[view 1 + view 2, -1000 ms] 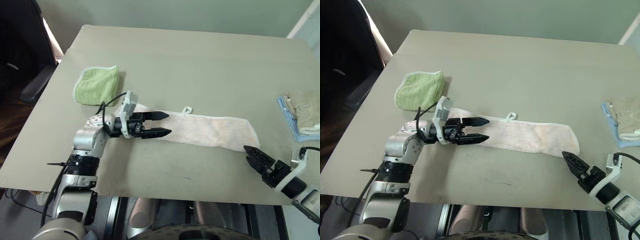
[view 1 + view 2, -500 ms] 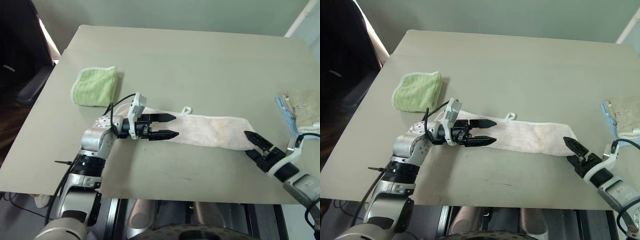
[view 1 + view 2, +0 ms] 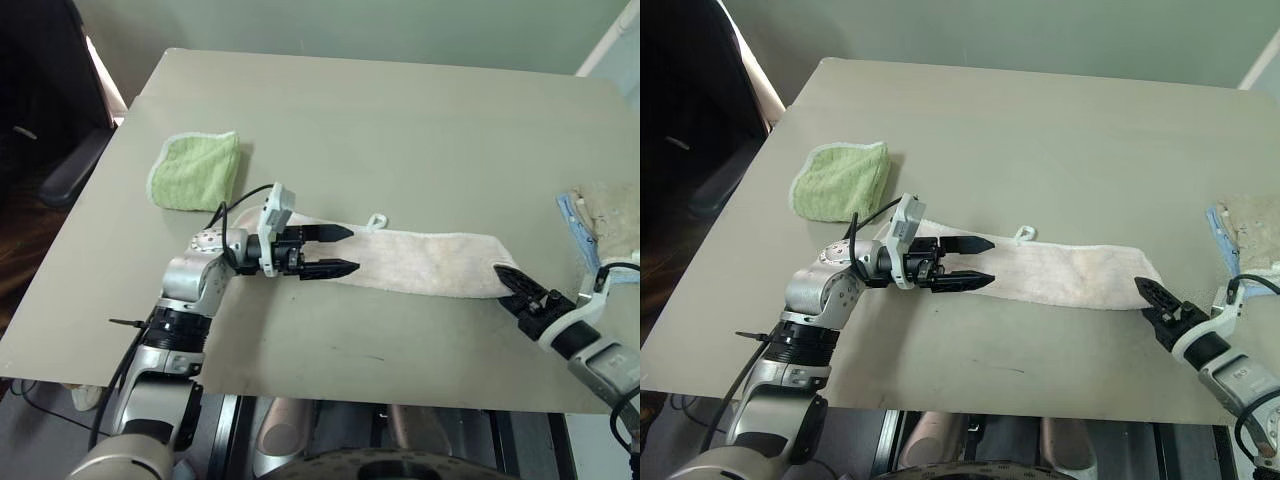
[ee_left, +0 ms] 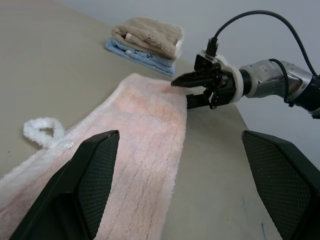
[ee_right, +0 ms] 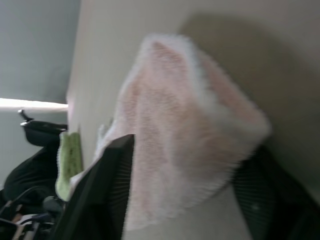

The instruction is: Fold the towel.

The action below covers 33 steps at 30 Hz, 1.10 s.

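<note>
Grey-green tabletop (image 3: pixel 400 130) w/ a pale wall behind is being used as the work surface. Towel (image 3: pixel 430 262) is lying flat, stretched lengthwise btwn the two grippers: one end is being straddled by the left gripper (image 3: pixel 340 250), the other is sitting right at the right gripper (image 3: pixel 512 284).

Left gripper's jaws are being held wide apart, level, above/around the cloth, nothing pinched. In the right wrist view the towel's end is sitting btwn the two fingers (image 5: pixel 100 195), but whether a grip is being made can't be told.

Risks, as judged: only the top fluff or edging could be getting nipped by the right gripper, so the corner may slip out once lifted. If the left end isn't being pinned, the whole towel could be dragged across the table instead of folding. Green cloth (image 3: pixel 195 170) past the left gripper's wrist and the beige/blue stack (image 3: pixel 605 215) beyond the right gripper could be getting snagged on a wide swing.
</note>
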### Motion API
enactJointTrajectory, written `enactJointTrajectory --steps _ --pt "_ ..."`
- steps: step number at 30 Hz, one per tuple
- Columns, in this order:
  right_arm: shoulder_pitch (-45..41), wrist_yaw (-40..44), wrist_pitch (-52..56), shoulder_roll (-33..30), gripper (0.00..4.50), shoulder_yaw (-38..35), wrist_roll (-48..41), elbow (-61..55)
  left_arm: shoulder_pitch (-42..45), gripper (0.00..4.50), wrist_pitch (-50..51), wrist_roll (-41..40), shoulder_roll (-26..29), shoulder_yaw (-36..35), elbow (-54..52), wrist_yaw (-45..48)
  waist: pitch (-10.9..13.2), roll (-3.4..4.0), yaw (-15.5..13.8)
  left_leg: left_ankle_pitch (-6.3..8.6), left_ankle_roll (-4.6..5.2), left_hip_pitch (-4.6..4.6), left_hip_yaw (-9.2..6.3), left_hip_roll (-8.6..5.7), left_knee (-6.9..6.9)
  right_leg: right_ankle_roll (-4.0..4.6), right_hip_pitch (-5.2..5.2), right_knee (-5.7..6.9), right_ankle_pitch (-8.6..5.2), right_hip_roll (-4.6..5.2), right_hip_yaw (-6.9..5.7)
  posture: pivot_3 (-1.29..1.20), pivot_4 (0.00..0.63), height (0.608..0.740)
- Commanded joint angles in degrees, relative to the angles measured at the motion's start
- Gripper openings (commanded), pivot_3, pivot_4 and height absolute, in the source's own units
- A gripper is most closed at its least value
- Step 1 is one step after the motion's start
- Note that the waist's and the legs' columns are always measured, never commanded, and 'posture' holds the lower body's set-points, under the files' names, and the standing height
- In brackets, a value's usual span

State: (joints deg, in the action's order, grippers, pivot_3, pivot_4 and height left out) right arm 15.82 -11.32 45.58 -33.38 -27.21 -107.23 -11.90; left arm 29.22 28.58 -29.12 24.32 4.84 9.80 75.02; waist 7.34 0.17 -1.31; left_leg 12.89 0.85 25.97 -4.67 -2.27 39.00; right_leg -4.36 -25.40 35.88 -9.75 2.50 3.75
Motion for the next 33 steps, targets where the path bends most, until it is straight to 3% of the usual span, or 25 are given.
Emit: enactJointTrajectory --steps 1,5,17,27,33 --pt "0.90 1.04 -1.61 -0.01 1.44 -3.92 0.68 -0.25 1.69 4.23 -3.11 1.08 0.35 0.25 2.04 1.49 0.00 0.00 -0.02 0.00 0.00 0.01 0.00 0.00 0.00 0.00 0.00 0.00 0.00 0.00 0.00 0.00 0.150 0.728" --pt "2.88 2.19 -2.37 0.36 0.03 -5.23 3.77 -1.18 2.43 4.23 -4.85 1.57 -0.28 0.46 4.46 2.43 0.00 0.00 0.00 0.01 0.00 0.01 -0.01 0.00 -0.01 0.01 0.00 -0.01 -0.01 0.00 0.00 0.00 0.150 0.728" --pt "4.93 3.07 -6.12 2.80 0.03 -11.01 6.85 -1.88 4.96 4.23 -9.29 3.02 -2.32 0.20 10.47 4.22 0.00 0.01 -0.52 0.08 0.08 0.09 -0.01 -0.04 0.02 -0.02 0.02 -0.09 -0.03 0.04 0.00 0.00 0.150 0.728" --pt "7.01 9.41 -2.66 -3.66 0.03 -17.41 8.51 -0.99 5.52 4.23 -11.92 3.85 -2.81 0.19 13.95 5.05 0.00 0.03 -0.46 0.21 0.09 0.07 0.06 -0.02 0.00 -0.04 -0.01 -0.09 -0.14 0.04 0.00 0.00 0.150 0.728" --pt "9.26 19.29 -0.44 -10.04 0.03 -13.58 21.36 -11.97 5.90 4.23 -12.48 4.41 -2.93 0.06 15.37 5.38 0.00 0.08 -0.43 0.20 0.09 0.06 0.08 0.01 0.00 -0.03 -0.01 -0.07 -0.14 0.03 -0.03 0.00 0.150 0.728"
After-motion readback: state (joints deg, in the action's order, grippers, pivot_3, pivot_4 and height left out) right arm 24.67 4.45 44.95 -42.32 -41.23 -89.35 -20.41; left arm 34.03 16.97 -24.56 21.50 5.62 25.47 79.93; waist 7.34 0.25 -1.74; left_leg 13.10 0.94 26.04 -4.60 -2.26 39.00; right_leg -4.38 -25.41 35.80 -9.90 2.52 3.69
